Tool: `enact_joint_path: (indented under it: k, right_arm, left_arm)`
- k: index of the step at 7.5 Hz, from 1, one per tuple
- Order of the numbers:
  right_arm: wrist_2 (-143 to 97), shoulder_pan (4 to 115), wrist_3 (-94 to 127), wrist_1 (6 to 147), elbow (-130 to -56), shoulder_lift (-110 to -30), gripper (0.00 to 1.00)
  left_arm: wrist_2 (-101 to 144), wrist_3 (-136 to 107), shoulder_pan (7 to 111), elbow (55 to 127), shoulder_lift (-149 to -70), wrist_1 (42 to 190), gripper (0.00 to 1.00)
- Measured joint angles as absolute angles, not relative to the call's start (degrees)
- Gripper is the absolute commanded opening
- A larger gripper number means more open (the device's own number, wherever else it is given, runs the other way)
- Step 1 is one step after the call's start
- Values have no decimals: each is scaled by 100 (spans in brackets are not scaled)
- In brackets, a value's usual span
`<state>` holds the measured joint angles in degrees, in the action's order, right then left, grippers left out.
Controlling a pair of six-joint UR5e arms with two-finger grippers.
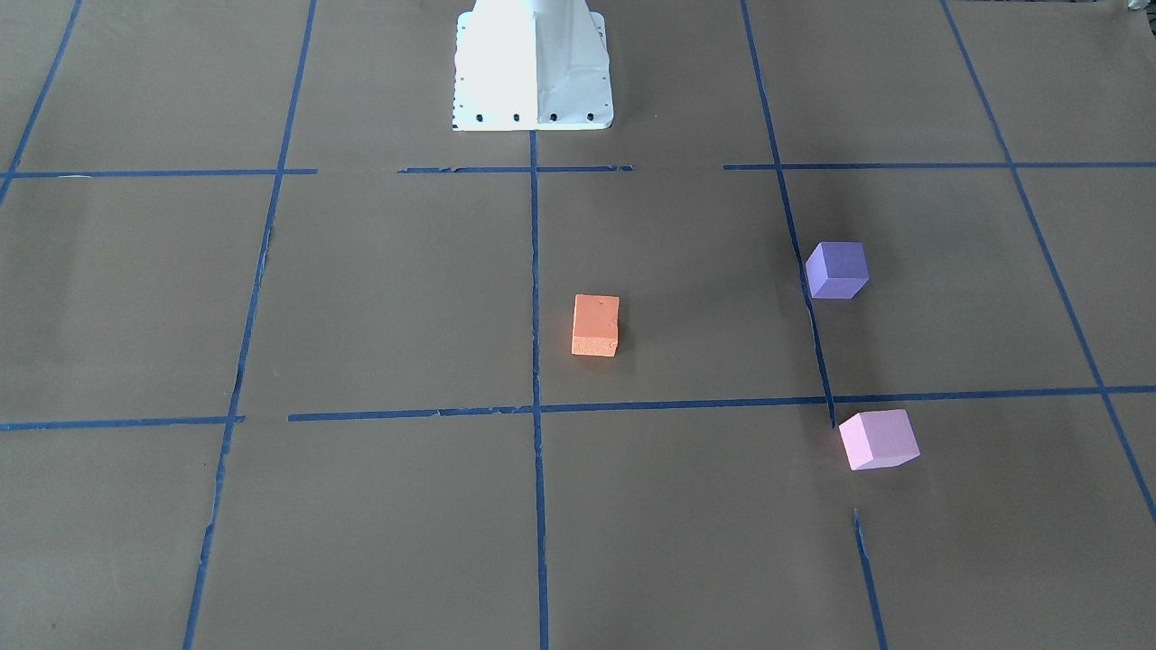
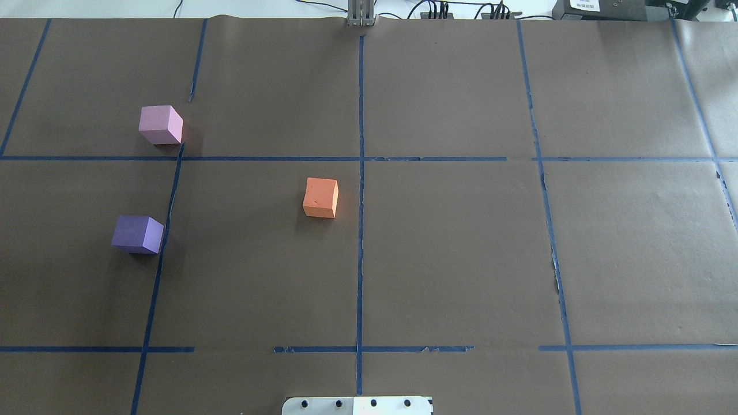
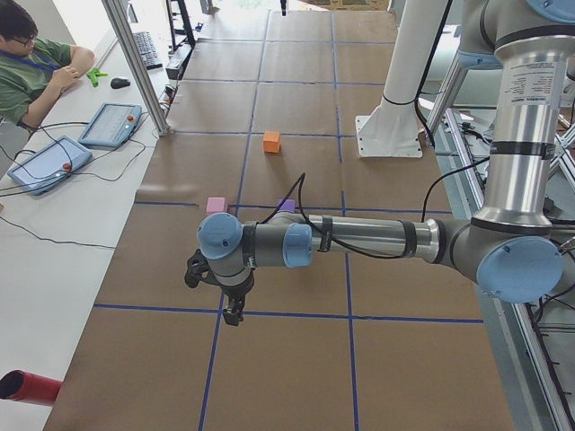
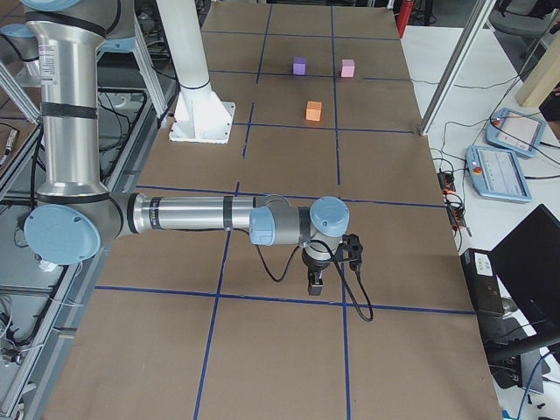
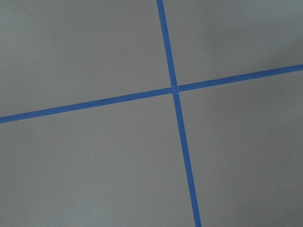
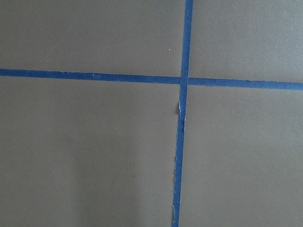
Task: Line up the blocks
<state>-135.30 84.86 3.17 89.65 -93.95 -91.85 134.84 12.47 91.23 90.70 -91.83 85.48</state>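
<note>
The orange block (image 2: 320, 197) sits near the table's middle, also seen from the front (image 1: 596, 325). The violet-purple block (image 2: 138, 234) lies on the robot's left side, nearer the robot (image 1: 837, 269). The light pink block (image 2: 161, 124) lies beyond it, farther from the robot (image 1: 878, 439). All three stand apart, not in a row. My left gripper (image 3: 232, 314) shows only in the exterior left view, far from the blocks; I cannot tell its state. My right gripper (image 4: 316, 285) shows only in the exterior right view; I cannot tell its state. The wrist views show only paper and tape.
Brown paper with a grid of blue tape lines (image 2: 360, 173) covers the table. The white robot base (image 1: 533, 68) stands at the table's robot side. An operator (image 3: 31, 63) sits beside the table with teach pendants (image 3: 110, 124). A monitor and pendants (image 4: 512, 131) lie along the table's side opposite the robot.
</note>
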Motion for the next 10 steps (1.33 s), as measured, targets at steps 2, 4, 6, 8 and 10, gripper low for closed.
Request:
enact_joint_path:
  k: [2,4,6,8,10]
  right_arm:
    - [-13530,8486,316,8965,-9393,-9185,100]
    - [-13531,8486,316,8965,-9393,-9185,100]
    - [-13533,8487,316,8965,-9392,-9185,100]
    - [-13530,8487,316,8965,-9391,-9180,100]
    - [-13528,8489,316,8965,-9391,-9180,100]
  left_arm:
    - [13471,1242,9107,9059,-9245,8551,100]
    - [13456,1179,9035,9125,-9547,8548,100]
    - [13247,416,8568,9318,-10135,8556,100]
    - [13071,-457,7940,9680,-10629,8551,100]
    - [13029,-1202,7202,9994,-11135,8550,100]
